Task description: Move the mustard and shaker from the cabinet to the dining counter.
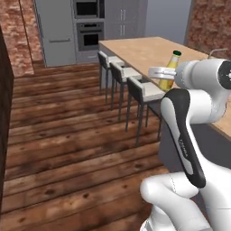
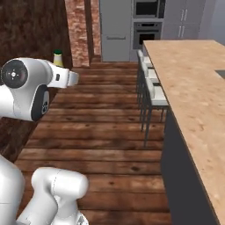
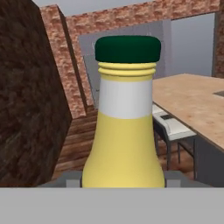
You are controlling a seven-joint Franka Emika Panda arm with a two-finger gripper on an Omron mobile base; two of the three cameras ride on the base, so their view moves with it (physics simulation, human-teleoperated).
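Observation:
The mustard point(image 1: 169, 71), a slim yellow bottle with a dark green cap, stands upright in my gripper point(image 1: 165, 76), which is shut on its lower body. It hangs in the air over the open floor, well left of the stools and the dining counter point(image 1: 140, 48). In the hand view the mustard point(image 3: 124, 131) rises close up between my fingertips point(image 3: 72, 179). In the right base view its green cap point(image 2: 57, 54) pokes up behind my arm, well left of the dining counter point(image 2: 193, 83). The shaker and the cabinet are out of view.
Grey-cushioned stools point(image 1: 143, 89) line the counter's near side. A built-in oven point(image 1: 89, 35) and tall grey units stand at the far wall between brick walls. A dark wall point(image 1: 4, 117) runs along the left. Wooden floor point(image 1: 72, 135) lies open between them.

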